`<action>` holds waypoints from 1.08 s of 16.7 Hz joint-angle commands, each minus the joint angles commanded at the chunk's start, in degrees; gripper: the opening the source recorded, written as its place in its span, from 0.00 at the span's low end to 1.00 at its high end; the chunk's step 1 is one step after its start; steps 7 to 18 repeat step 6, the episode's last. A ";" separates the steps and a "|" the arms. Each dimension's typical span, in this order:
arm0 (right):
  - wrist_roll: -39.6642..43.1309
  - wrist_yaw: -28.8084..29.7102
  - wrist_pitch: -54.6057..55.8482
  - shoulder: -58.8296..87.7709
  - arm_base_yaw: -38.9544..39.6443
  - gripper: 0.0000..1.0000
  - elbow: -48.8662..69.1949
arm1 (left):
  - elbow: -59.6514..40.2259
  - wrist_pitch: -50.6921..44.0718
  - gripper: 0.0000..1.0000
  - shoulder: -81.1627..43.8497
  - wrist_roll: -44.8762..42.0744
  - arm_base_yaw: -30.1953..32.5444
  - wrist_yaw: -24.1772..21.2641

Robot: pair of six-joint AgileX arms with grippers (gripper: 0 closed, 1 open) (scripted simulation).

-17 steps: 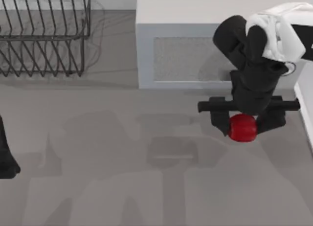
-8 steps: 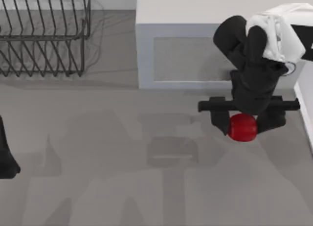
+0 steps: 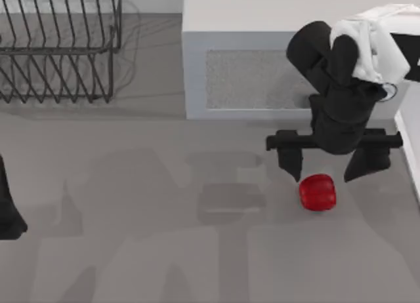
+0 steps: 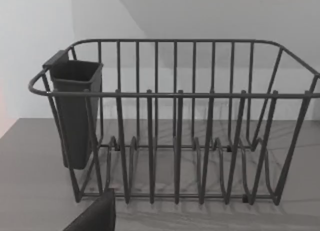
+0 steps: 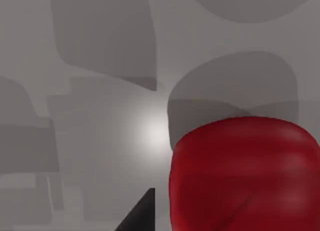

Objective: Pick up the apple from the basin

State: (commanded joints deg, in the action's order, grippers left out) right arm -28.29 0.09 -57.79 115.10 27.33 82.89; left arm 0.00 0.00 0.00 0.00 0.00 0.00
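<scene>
Grey tabletop with a white box at the back and a wire rack [image 3: 59,47] in the far left corner.

On the right, the right gripper [image 3: 333,164] hangs with its fingers spread wide, holding nothing; the apple [image 3: 317,192] lies loose on the table just in front of the fingertips, nearer the left one and off the gap's centre, so a grasp would likely need the arm re-centred and lowered. My left arm is parked at the left edge, its wrist camera facing the rack; I cannot tell how its fingers stand.
</scene>
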 joint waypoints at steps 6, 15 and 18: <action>0.00 0.00 0.00 0.00 0.00 1.00 0.00 | 0.00 0.00 1.00 0.00 0.00 0.00 0.00; 0.00 0.00 0.00 0.00 0.00 1.00 0.00 | 0.00 0.00 1.00 0.00 0.00 0.00 0.00; 0.00 0.00 0.00 0.00 0.00 1.00 0.00 | 0.00 0.00 1.00 0.00 0.00 0.00 0.00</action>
